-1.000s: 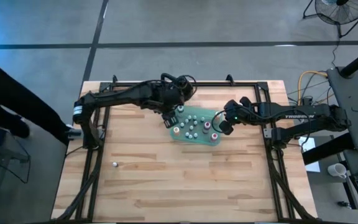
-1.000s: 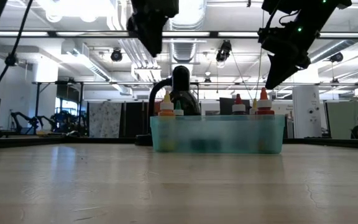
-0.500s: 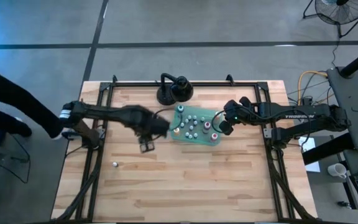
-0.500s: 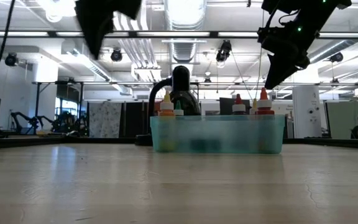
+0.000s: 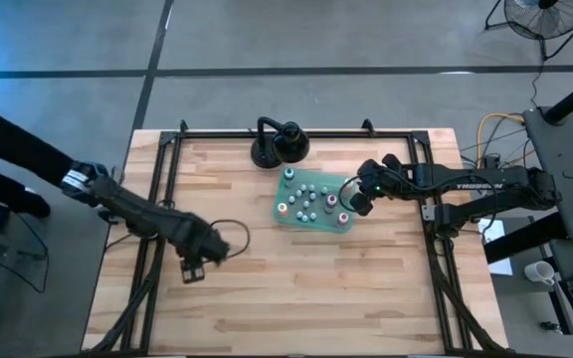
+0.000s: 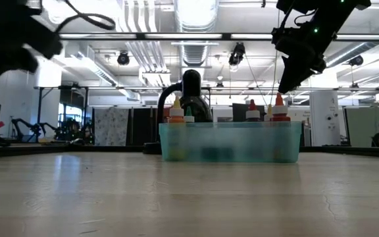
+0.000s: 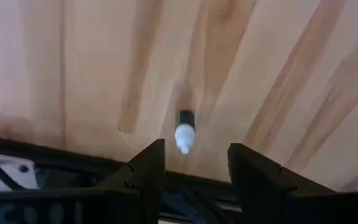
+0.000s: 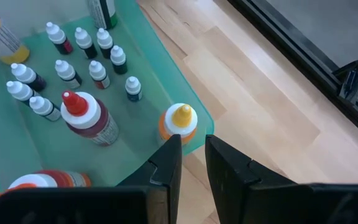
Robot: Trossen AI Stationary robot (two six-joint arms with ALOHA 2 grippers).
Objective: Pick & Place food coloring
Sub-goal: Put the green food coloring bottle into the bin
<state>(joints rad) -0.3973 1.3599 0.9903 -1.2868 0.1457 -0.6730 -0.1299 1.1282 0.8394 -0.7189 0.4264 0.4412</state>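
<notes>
Wooden table (image 5: 296,288), both arms over it. Green tray (image 5: 311,221) sits just beside the right gripper (image 5: 358,204), well apart from the left gripper (image 5: 193,270). Most food coloring bottles (image 8: 67,73) stand upright inside that tray, below and ahead of the right gripper, next to bigger squeeze bottles (image 8: 86,118).

One stray bottle (image 7: 184,129) lies alone on the wood, directly under the left gripper, between its spread fingers (image 7: 146,171) and not touched. Left jaws stand apart, holding nothing. Right gripper hangs near the tray's edge, fingers drawn almost together, nothing between them.

Handling, judged: tiny bottle, very light, stiff plastic, smooth and round, so likely to roll or squirt out of a pinch. Best grip is across the body just behind the cap, fingers square to its long axis.

Views: the left wrist view alone shows the stray bottle; in the high view the gripper covers it, and the low view shows the left arm only as a dark blur. The right wrist view and the high view let the small bottles be counted; the low view shows only tall bottle tips over the tray wall.
</notes>
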